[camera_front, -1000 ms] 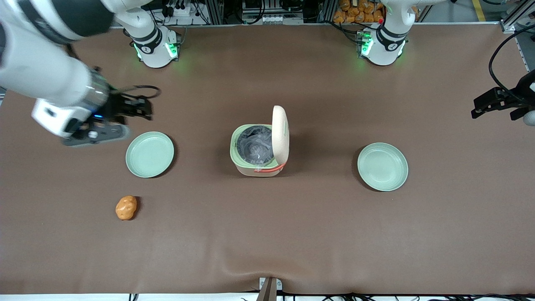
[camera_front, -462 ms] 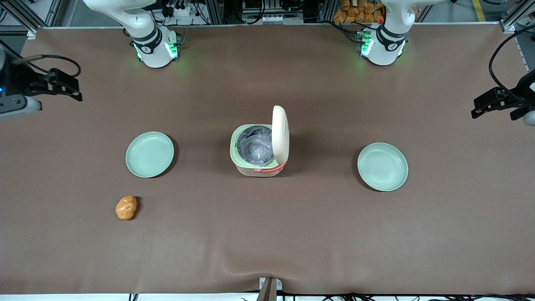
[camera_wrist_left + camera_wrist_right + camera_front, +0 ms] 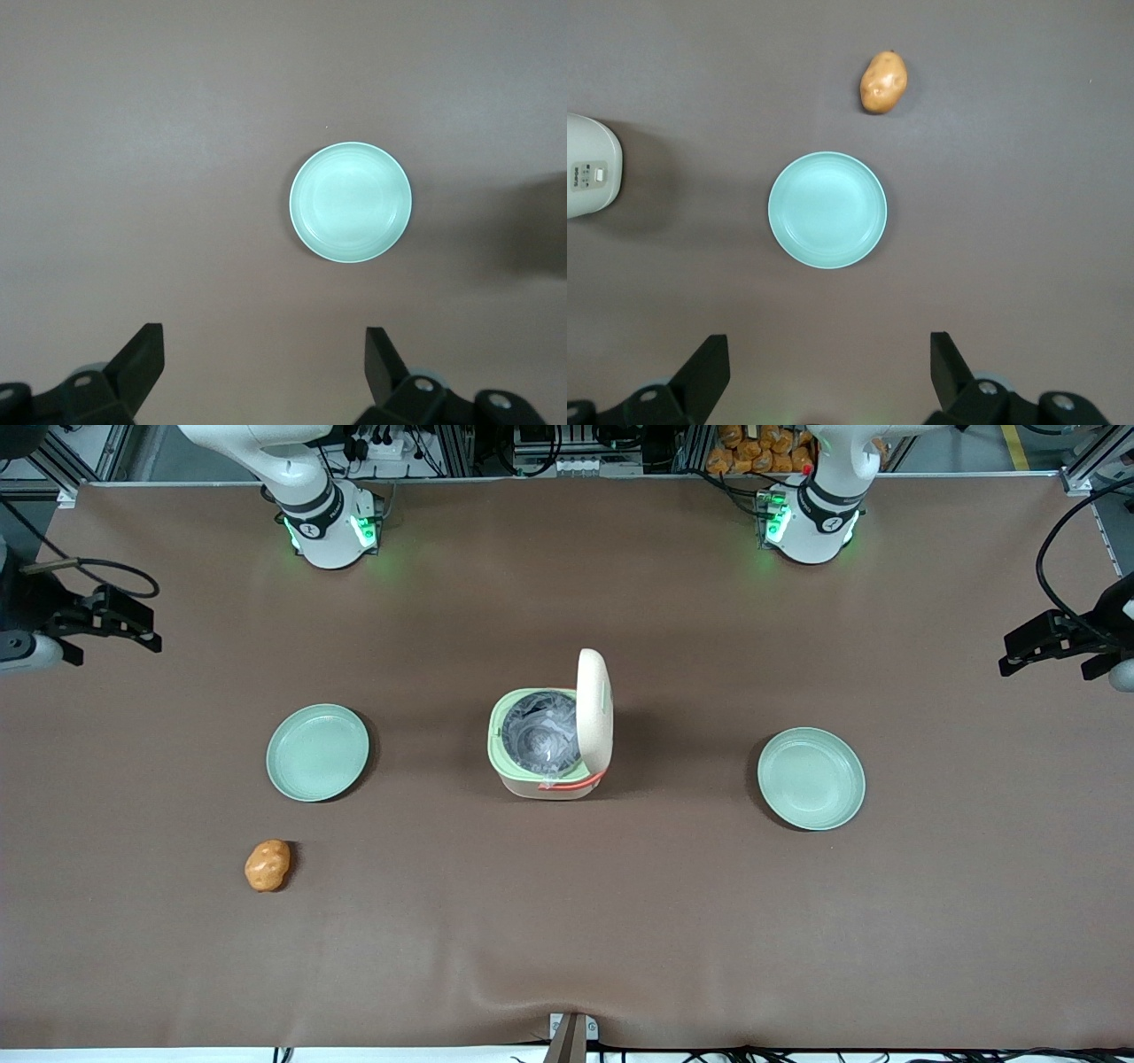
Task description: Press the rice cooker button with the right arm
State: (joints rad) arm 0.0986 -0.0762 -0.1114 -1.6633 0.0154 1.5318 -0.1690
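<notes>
The rice cooker [image 3: 549, 744] stands mid-table, cream with a pale green rim, a grey pot and an orange-red handle. Its lid [image 3: 594, 708] stands open and upright. My right gripper [image 3: 142, 627] hovers at the working arm's end of the table, well away from the cooker, with a pale green plate between them. In the right wrist view the gripper [image 3: 828, 347] is open and empty, high above the table. The cooker's cream side with its small button panel [image 3: 589, 175] shows at the edge of that view.
A pale green plate [image 3: 317, 752] lies between gripper and cooker, also in the right wrist view [image 3: 827, 210]. An orange-brown potato [image 3: 267, 865] [image 3: 883, 82] lies nearer the front camera. A second plate [image 3: 811, 779] [image 3: 351, 202] lies toward the parked arm's end.
My right gripper has drawn back from beside the plate to the working arm's end of the table, and has hardly moved in the last half second. The cooker, plates and potato have not moved.
</notes>
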